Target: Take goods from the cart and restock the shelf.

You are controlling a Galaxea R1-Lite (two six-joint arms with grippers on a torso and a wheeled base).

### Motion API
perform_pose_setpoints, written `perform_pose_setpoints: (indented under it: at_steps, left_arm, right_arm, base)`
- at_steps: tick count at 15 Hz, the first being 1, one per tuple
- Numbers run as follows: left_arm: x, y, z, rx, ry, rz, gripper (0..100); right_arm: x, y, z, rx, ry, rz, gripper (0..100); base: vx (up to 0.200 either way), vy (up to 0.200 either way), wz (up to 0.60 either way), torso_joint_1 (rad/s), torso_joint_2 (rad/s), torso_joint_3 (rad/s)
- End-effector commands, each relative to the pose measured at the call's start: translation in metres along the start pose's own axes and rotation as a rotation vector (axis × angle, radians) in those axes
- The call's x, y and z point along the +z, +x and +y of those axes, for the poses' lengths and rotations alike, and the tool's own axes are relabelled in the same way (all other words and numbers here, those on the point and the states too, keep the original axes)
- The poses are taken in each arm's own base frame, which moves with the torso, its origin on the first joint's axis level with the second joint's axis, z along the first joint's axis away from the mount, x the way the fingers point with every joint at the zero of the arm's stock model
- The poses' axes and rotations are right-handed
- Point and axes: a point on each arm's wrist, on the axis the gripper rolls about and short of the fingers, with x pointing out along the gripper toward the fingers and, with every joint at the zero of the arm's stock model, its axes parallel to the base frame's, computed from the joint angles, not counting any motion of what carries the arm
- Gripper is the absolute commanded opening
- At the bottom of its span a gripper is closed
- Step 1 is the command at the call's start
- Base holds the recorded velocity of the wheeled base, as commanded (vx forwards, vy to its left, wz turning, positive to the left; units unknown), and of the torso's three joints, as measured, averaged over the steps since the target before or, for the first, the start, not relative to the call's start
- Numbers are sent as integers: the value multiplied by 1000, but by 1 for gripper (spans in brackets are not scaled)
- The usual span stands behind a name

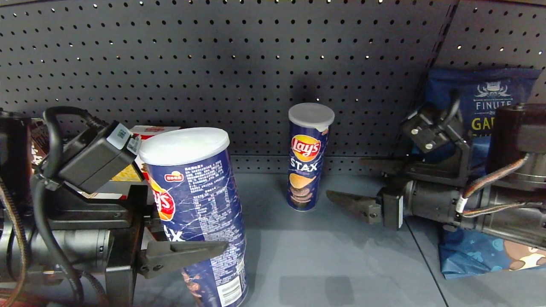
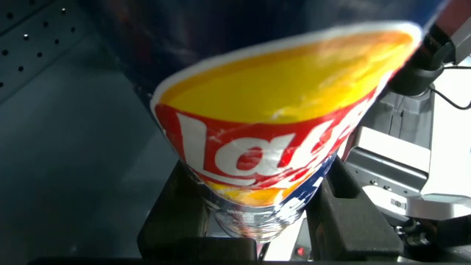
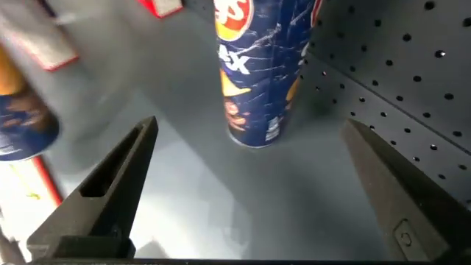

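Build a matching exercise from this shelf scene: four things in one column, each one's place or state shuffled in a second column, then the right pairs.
1. near blue cylindrical chip can with white plastic lid
2. far blue cylindrical chip can with white plastic lid
3. dark blue snack bag
4. right gripper

A. jaws open, holding nothing
B. at the far right of the grey shelf
C. tilted, clamped by the left gripper
D. upright, alone before the perforated back panel

Pairs: 1-C, 2-D, 3-B, 4-A

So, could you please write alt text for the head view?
The left hand grips a tilted blue chip can at front left. A second can stands upright by the pegboard; the open right hand is to its right, before a blue snack bag.
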Motion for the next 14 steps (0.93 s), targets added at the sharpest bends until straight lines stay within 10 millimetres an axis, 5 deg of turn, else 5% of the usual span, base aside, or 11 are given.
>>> perform_pose_setpoints:
  at_steps: [1,14]
  left_arm:
    - [0,1,1,0,-3,3,0]
    - [-1,1,2,-2,-5,4,0]
  right_arm:
    - [-4,25,-3,-2,2,31,100]
    - [-14,70,-12,-50,9,59,100]
  base:
    - [0,0,0,0,0,0]
    - [0,0,0,0,0,0]
